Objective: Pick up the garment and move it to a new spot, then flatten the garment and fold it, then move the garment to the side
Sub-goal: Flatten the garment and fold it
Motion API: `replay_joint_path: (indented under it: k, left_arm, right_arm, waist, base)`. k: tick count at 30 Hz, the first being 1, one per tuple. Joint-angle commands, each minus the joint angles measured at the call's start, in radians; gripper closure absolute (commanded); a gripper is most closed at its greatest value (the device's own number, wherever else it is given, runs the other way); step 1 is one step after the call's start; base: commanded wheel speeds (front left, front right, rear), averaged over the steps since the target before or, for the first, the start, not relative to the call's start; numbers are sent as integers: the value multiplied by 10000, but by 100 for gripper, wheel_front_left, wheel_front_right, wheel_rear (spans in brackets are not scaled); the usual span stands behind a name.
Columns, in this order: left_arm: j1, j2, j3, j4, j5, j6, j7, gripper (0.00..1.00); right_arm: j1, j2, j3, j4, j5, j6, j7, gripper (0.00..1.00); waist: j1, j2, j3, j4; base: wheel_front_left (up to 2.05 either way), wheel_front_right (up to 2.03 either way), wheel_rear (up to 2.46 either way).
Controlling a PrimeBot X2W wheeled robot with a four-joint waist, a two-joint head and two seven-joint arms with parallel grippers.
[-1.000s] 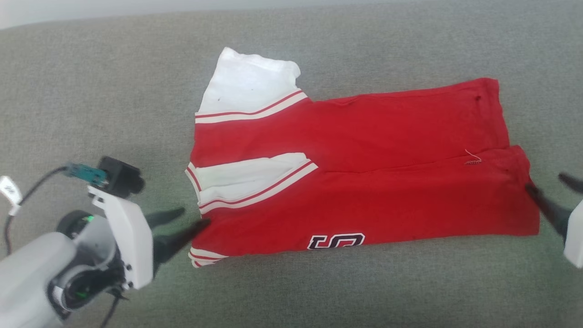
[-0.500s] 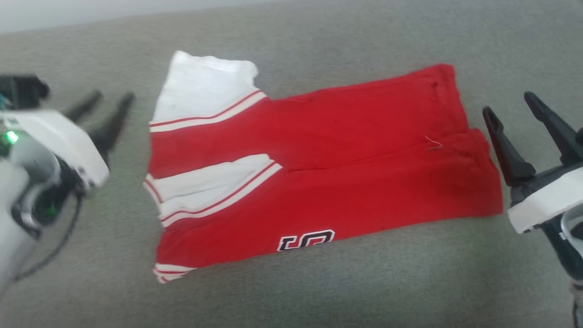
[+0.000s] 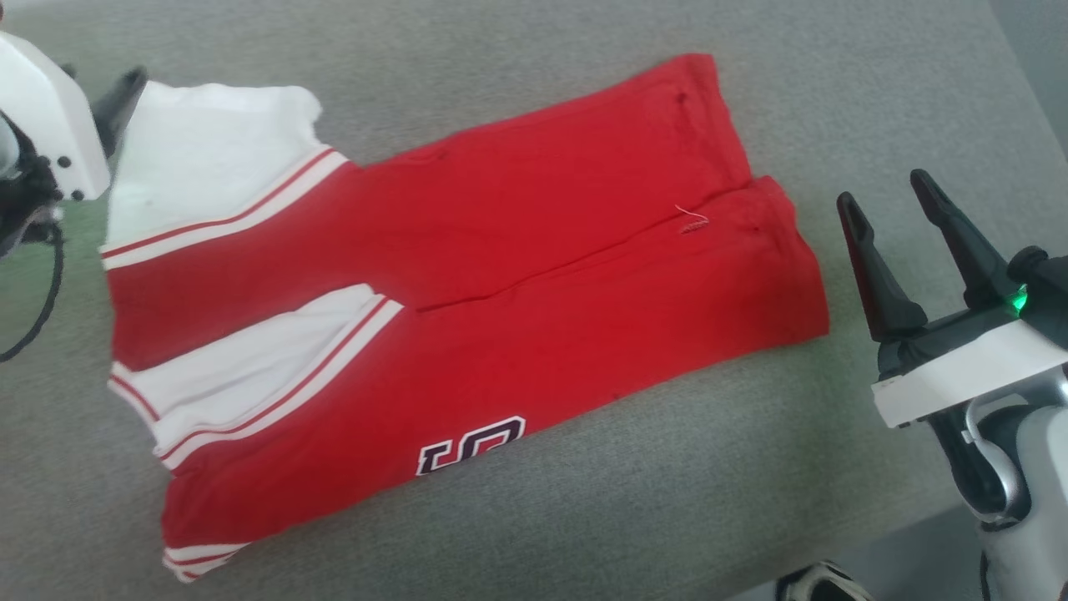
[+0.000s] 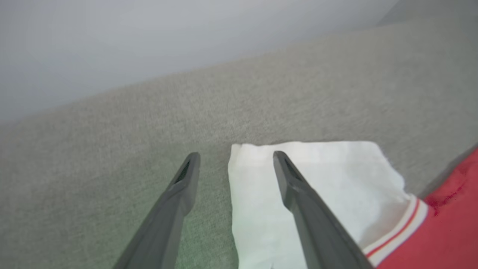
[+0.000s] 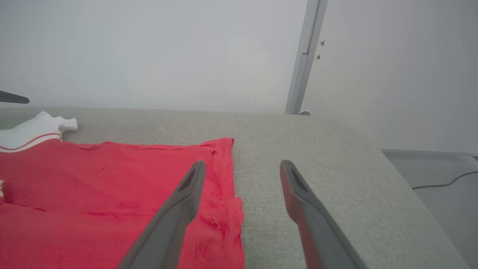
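- Head view: red jersey shirt (image 3: 501, 275) flat on the grey fabric tabletop (image 3: 584, 517), lying slantwise, both long sides folded in to meet along a middle line, sleeves toward the robot's left, hem toward its right.
- Head view alone: black, white-outlined lettering (image 3: 471, 445) at the near folded edge, cut off by the fold and turned away; perhaps a "5" and part of another character, not readable with certainty.
- Also there: a small stitched mark with a loose thread (image 3: 692, 221) near the hem, too small to read.
- Left wrist view: close on the far white sleeve (image 4: 343, 179), red-striped trim beside it.
- Right wrist view: pale wall (image 5: 149, 56), upright grey post (image 5: 302, 71) behind the tabletop, dark cable (image 5: 444, 184) on the floor beyond the edge.
- Left gripper (image 4: 236, 155): fingers spread wide, gripping nothing, one finger over the sleeve, the other over bare tabletop; contact with the cloth impossible to tell.
- Right gripper (image 3: 883, 188): fingers spread wide, empty, just beside the hem and apart from it in the head view; green light (image 3: 1018, 300) at its base.
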Motion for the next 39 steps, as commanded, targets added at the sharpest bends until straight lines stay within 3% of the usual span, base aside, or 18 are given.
replay_joint_path:
  k: [1,4,8,13,15,16,17,27,39]
  left_arm:
    - [-223,-24,-181,378,147,-65,621,0]
    - [-559,-128,-382,1025,-70,-102,2000,0]
    - [-754,-328,-573,1325,-482,-479,3669,0]
    - [-973,-650,-818,1176,-565,-709,4563,3]
    - [-1047,-730,-866,1174,-578,-754,4677,67]
    - [-1056,-775,-900,1177,-550,-772,4663,93]
    - [-1060,-797,-912,1189,-519,-768,4633,100]
    - [-1020,-1054,-998,1122,-667,-887,4559,100]
    - [-1244,-1668,-1339,57,-734,-934,3987,100]
  right_arm:
    - [-139,87,42,70,76,-19,-126,0]
    - [-171,130,154,217,144,-19,-208,0]
    - [-232,102,246,303,195,-19,-285,0]
    - [-404,43,222,383,278,-19,-260,0]
    - [-481,35,343,371,291,-19,-185,0]
    - [-552,16,400,372,290,-19,-123,0]
    - [-628,-12,467,384,299,-19,-67,0]
    - [-2650,-749,1776,1351,963,-15,1980,0]
    - [-6523,-1308,3420,4628,2463,-19,5516,0]
  waist:
    - [0,0,198,-265]
    - [0,0,307,-401]
    - [0,0,477,-481]
    - [0,0,692,-398]
    - [0,0,773,-367]
    - [0,0,809,-354]
    - [0,0,841,-345]
    - [0,0,976,57]
    - [0,0,1282,1139]
  base:
    - [0,0,0]
    - [0,0,0]
    - [0,0,0]
    - [0,0,0]
    - [0,0,0]
    - [0,0,0]
    - [0,0,0]
    - [0,0,0]
    - [0,0,0]
